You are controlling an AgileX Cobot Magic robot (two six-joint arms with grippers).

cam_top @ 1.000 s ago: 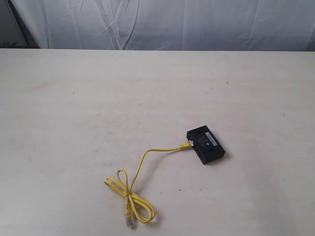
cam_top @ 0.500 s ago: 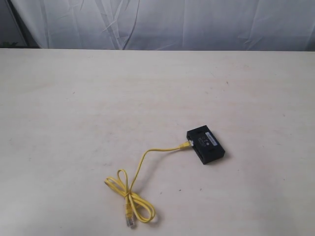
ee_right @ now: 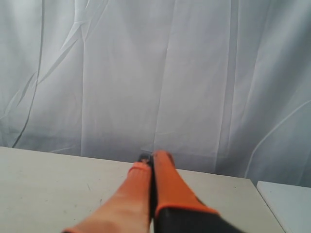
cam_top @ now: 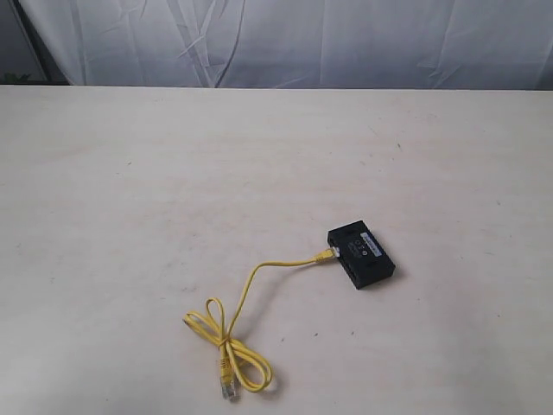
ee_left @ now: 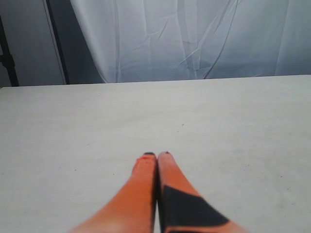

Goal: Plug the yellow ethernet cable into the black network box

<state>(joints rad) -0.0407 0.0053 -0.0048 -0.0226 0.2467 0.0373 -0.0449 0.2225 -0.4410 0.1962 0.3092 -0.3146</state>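
The black network box [cam_top: 361, 255] lies flat on the table, right of centre, with a white label on top. The yellow ethernet cable [cam_top: 251, 281] runs from the box's left end, where one plug [cam_top: 326, 254] touches a port, down to a loose loop [cam_top: 229, 350] near the front edge; the other clear plug [cam_top: 229, 389] lies free. Neither arm shows in the exterior view. My left gripper [ee_left: 156, 156] is shut and empty over bare table. The right gripper [ee_right: 151, 158] is shut and empty, pointing toward the curtain.
A white curtain [cam_top: 285, 43] hangs behind the table's far edge [cam_top: 276, 87]. A dark gap and grey panel [ee_left: 29, 43] show beside the curtain in the left wrist view. A table corner [ee_right: 252, 184] lies well beyond the right gripper, to its right.
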